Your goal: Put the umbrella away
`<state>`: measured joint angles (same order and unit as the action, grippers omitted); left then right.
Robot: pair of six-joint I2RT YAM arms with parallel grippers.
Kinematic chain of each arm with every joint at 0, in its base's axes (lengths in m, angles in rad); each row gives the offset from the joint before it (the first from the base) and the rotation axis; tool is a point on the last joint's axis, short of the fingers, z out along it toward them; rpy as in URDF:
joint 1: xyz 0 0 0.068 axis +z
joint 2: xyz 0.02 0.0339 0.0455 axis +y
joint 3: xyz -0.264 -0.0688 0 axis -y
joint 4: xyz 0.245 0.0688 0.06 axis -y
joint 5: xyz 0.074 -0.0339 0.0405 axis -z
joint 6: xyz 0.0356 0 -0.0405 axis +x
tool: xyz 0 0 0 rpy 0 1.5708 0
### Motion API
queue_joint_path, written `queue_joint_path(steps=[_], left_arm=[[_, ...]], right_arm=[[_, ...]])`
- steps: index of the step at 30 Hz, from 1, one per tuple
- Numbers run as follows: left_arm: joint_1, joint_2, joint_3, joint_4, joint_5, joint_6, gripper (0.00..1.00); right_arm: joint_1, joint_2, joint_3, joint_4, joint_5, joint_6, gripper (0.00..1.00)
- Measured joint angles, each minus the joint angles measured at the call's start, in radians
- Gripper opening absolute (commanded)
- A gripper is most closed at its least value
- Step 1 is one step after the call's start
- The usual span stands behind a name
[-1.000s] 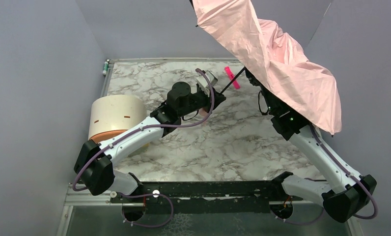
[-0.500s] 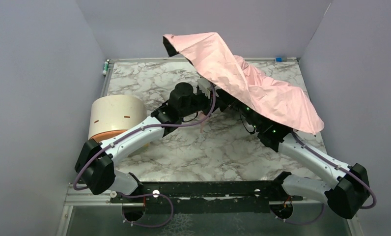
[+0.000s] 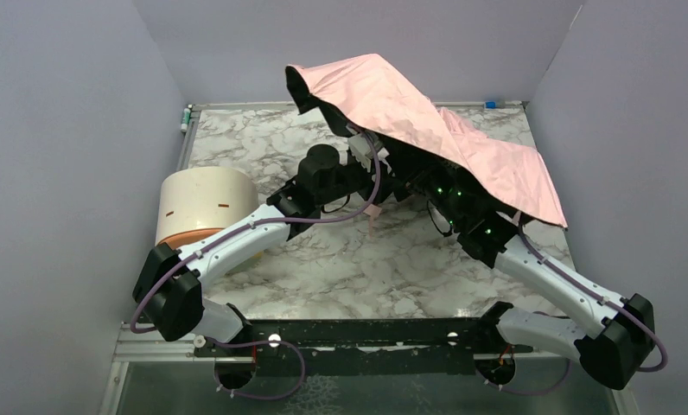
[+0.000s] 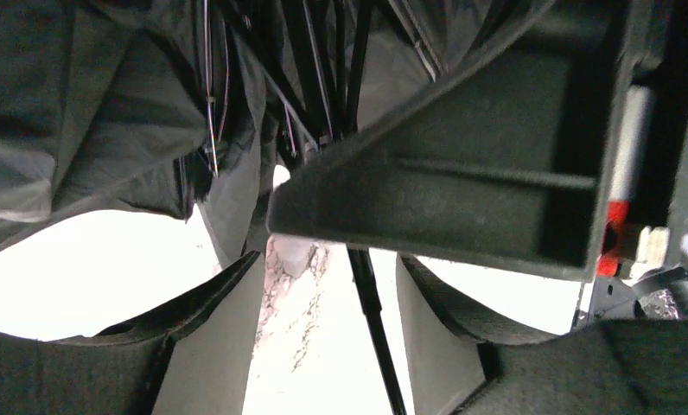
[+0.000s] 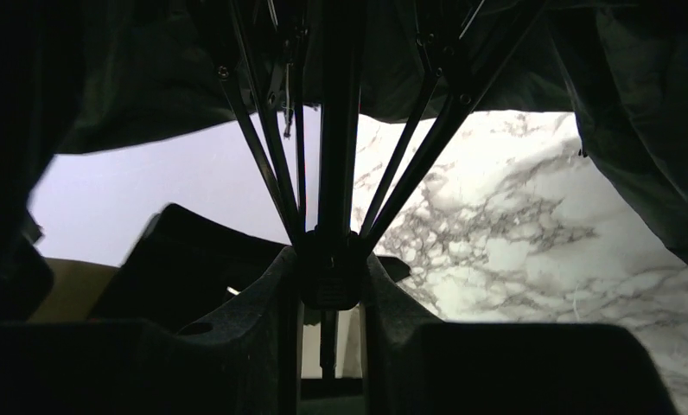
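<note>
Pink fabric with a black lining spreads open and tilted: the umbrella [image 3: 461, 143] hangs above the marble table [image 3: 323, 268], to the right of the cream cylinder [image 3: 204, 203] and farther back (its canopy hides the right gripper from above). We see the right gripper [image 5: 328, 259] clamped on the black hub [image 5: 328, 290] where the ribs meet. The left gripper [image 4: 328, 281], also right of the cylinder, has its fingers spread, with the thin shaft [image 4: 373, 303] running between them.
</note>
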<state>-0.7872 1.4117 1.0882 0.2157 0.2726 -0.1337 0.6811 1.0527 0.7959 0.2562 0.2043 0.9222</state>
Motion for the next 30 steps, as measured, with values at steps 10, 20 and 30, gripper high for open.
queue_joint_path(steps=[10, 20, 30], left_arm=[[-0.001, 0.000, 0.012, 0.050, 0.016, 0.003, 0.56], [-0.007, 0.000, 0.014, 0.050, 0.061, 0.004, 0.94], [-0.013, 0.000, 0.015, 0.049, 0.089, 0.005, 0.92]], right_arm=[[0.000, -0.031, 0.160, -0.158, 0.055, -0.189, 0.01], [0.000, -0.053, 0.195, -0.199, 0.098, -0.281, 0.01], [-0.001, -0.077, 0.198, -0.198, 0.211, -0.340, 0.01]])
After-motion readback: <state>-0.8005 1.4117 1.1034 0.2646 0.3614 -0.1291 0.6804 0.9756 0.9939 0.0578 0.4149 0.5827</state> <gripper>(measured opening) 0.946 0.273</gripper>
